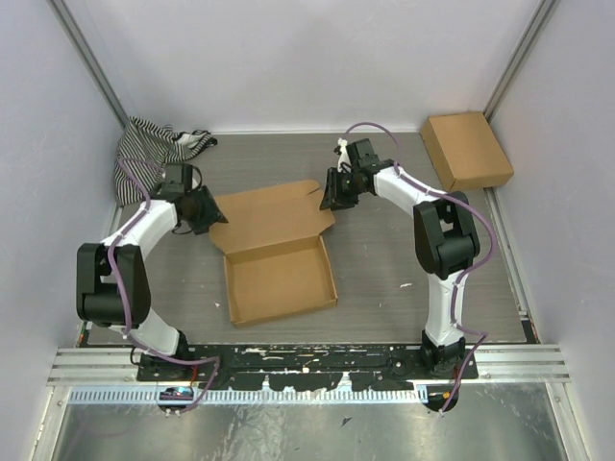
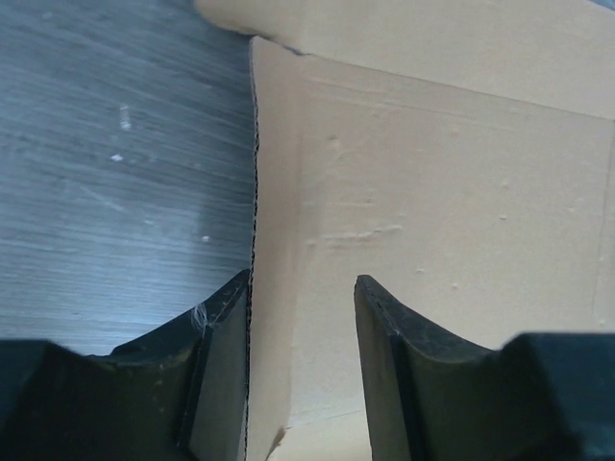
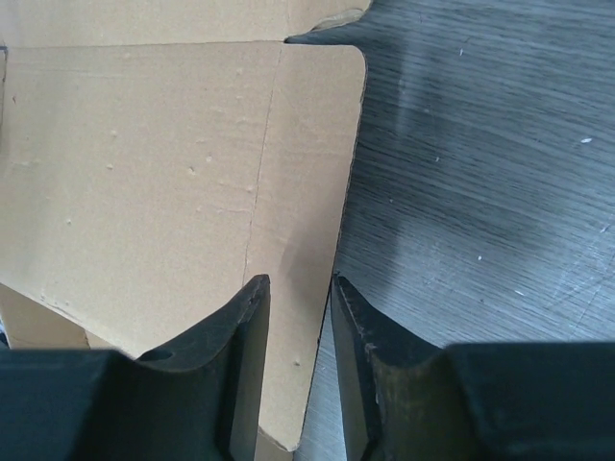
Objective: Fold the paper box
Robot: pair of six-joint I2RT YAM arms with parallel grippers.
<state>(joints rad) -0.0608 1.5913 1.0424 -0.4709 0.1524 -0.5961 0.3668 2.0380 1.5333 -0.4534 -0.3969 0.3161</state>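
The paper box point(image 1: 277, 280) lies mid-table as a shallow brown tray with its lid panel point(image 1: 271, 217) open flat behind it. My left gripper point(image 1: 208, 215) is at the lid's left side flap point(image 2: 277, 192). In the left wrist view its jaws point(image 2: 303, 288) stand open astride the flap's edge, which runs along the left finger point(image 2: 226, 336). My right gripper point(image 1: 333, 197) is at the lid's right side flap point(image 3: 307, 173). Its jaws point(image 3: 300, 288) stand narrowly open with the flap's edge between them, close to the right finger point(image 3: 360, 336).
A smaller shallow brown cardboard box point(image 1: 466, 149) sits at the back right corner. A striped cloth point(image 1: 154, 149) is bunched at the back left, just behind the left arm. Grey walls enclose the table on three sides.
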